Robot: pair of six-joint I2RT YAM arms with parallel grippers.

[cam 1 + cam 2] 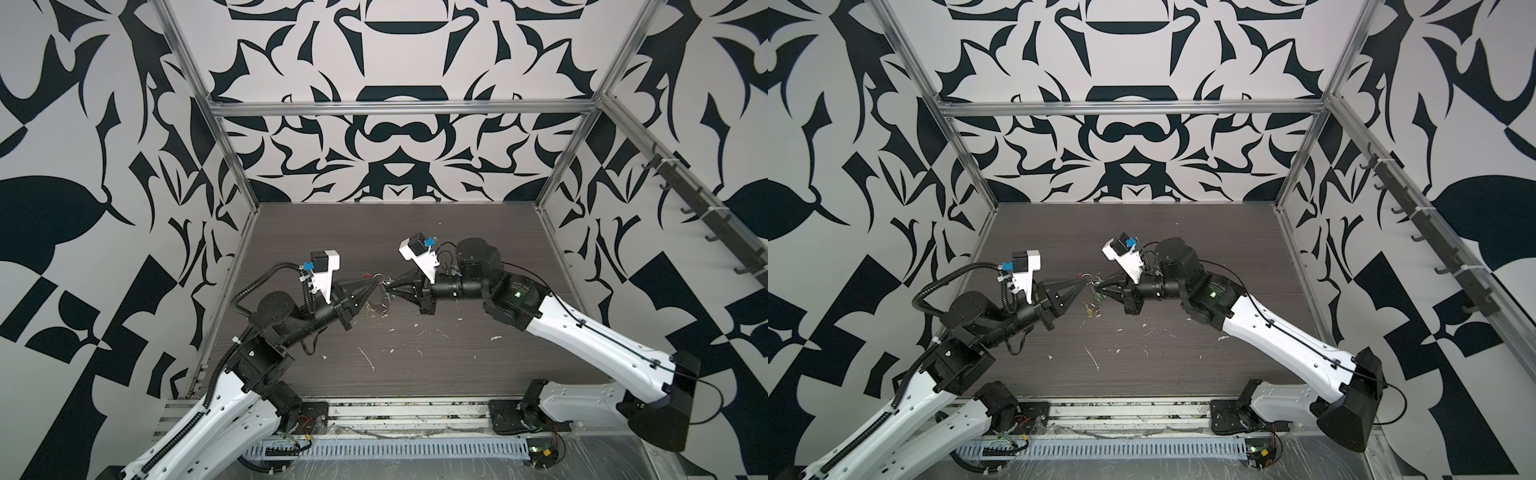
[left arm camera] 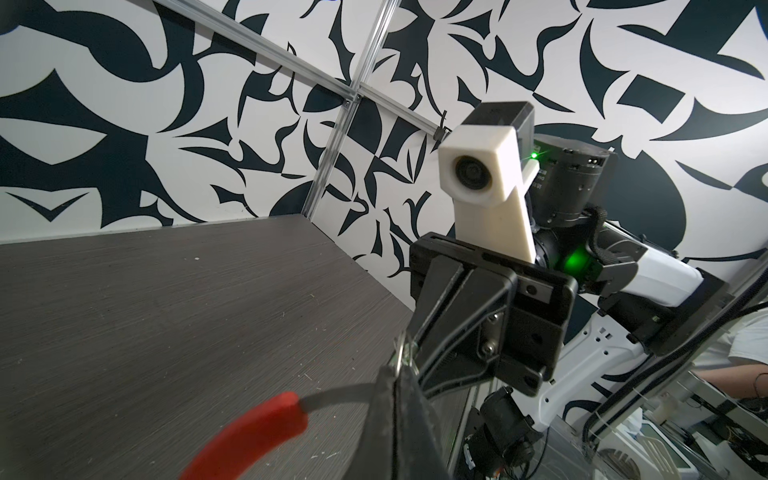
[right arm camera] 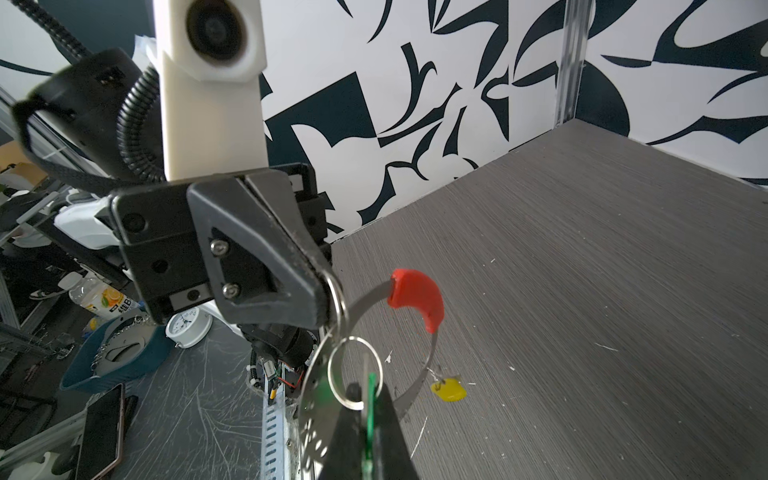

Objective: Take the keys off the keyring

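Top views first: where do we find the keyring (image 1: 383,308)?
— In both top views it hangs over the middle of the table (image 1: 457,249), held between the left gripper (image 1: 376,286) and the right gripper (image 1: 391,287), whose tips nearly meet. Its red sleeve (image 1: 367,274) sits toward the back edge, and the yellow key (image 1: 369,308) dangles toward the front edge.
Left wrist view: do we see the grip?
— We do. The left gripper (image 2: 395,411) is clamped tight on a silver ring, and the red sleeve (image 2: 249,436) curves away from it.
Right wrist view?
— Our right gripper (image 3: 365,428) is pinched on the green key (image 3: 370,395). We see that key edge-on, its long axis running along the fingers, threaded on a small silver ring (image 3: 353,370). The yellow key (image 3: 449,390) hangs clear of the table.
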